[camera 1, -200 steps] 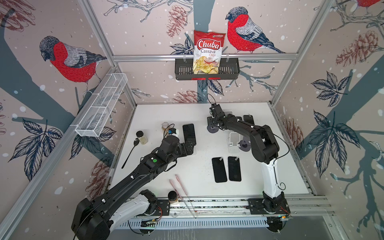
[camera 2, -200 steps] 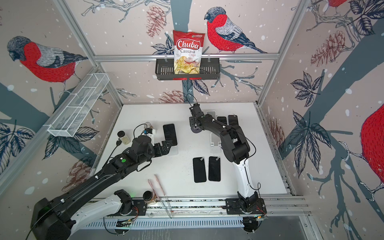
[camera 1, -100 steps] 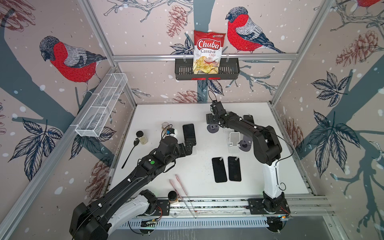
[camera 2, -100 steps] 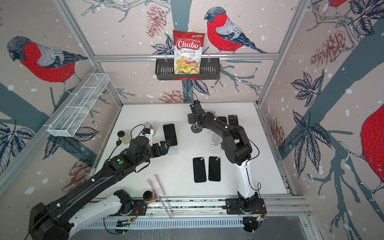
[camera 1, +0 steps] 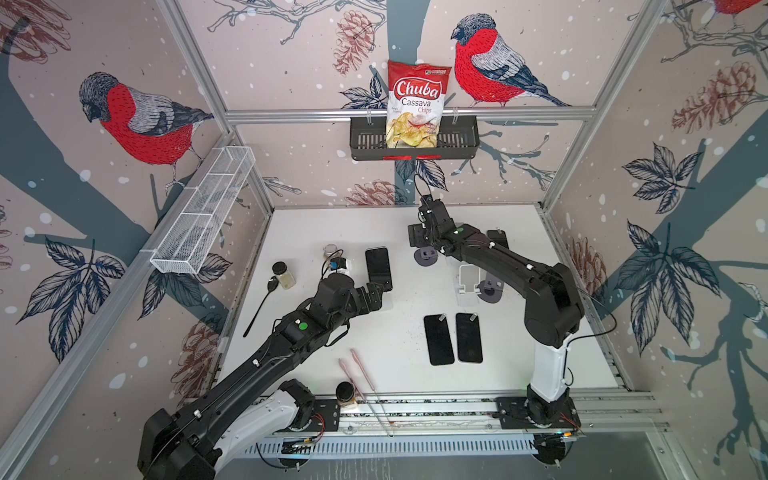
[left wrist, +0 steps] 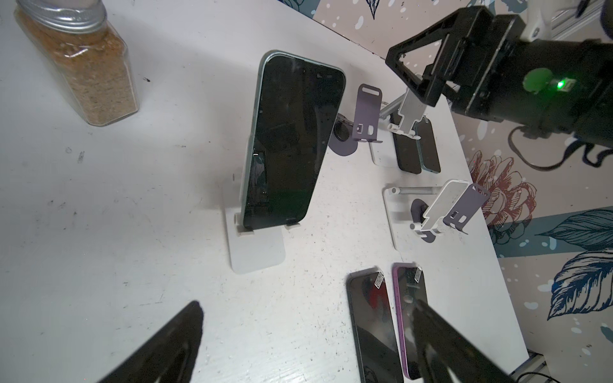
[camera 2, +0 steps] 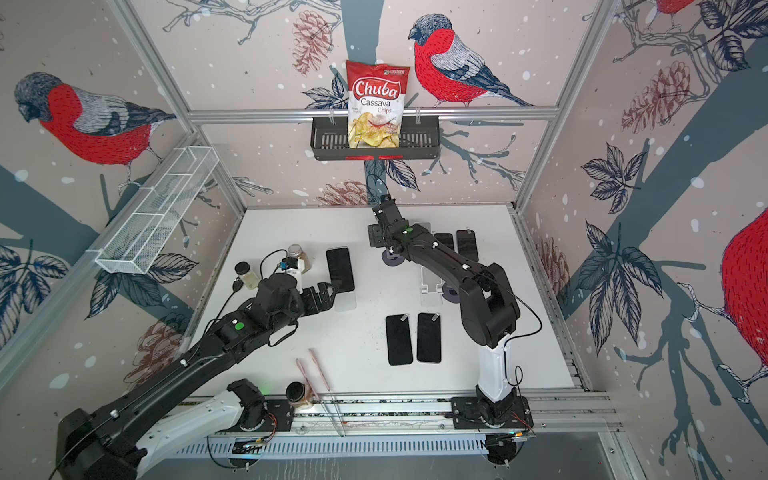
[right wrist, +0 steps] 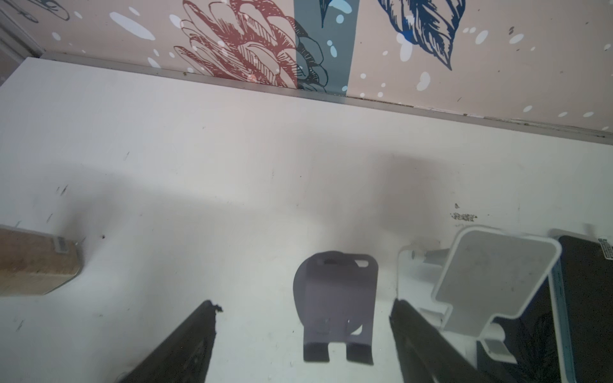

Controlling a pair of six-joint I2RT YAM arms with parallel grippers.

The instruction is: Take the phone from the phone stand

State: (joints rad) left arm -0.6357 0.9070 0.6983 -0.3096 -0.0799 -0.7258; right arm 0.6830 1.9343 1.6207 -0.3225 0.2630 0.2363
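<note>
A: Need loc of phone [left wrist: 292, 142].
B: Sits on white phone stand [left wrist: 257, 252], left of centre on tabletop [camera 1: 407, 291] in both top views. Near spice jar [left wrist: 83, 66] w/ brown fill.
A: Looks like?
B: Black glossy screen, unlit, faint reflections. Pale green edge, rounded corners. Portrait, leaning back vs. stand's plate. Bottom edge caught in two small white lips above flat base.
A: Left gripper [left wrist: 308, 348]?
B: Open. Fingers [left wrist: 166, 345] spread wide, nothing between. Raised in front of stand's base, aimed at phone, apart from it per wrist view.
A: Right gripper [right wrist: 303, 305]?
B: Open too, gripping nothing. At far side of tabletop, well apart from phone. Poised over purple stand [right wrist: 336, 308], fingers either side of it, no contact seen. Just beside another white stand [right wrist: 491, 278].
A: Anything else nearby?
B: Pair of flat phones [camera 1: 438, 338], side by side, screens up, small sticker at top end of each. Right of centre, nearer front edge.
</note>
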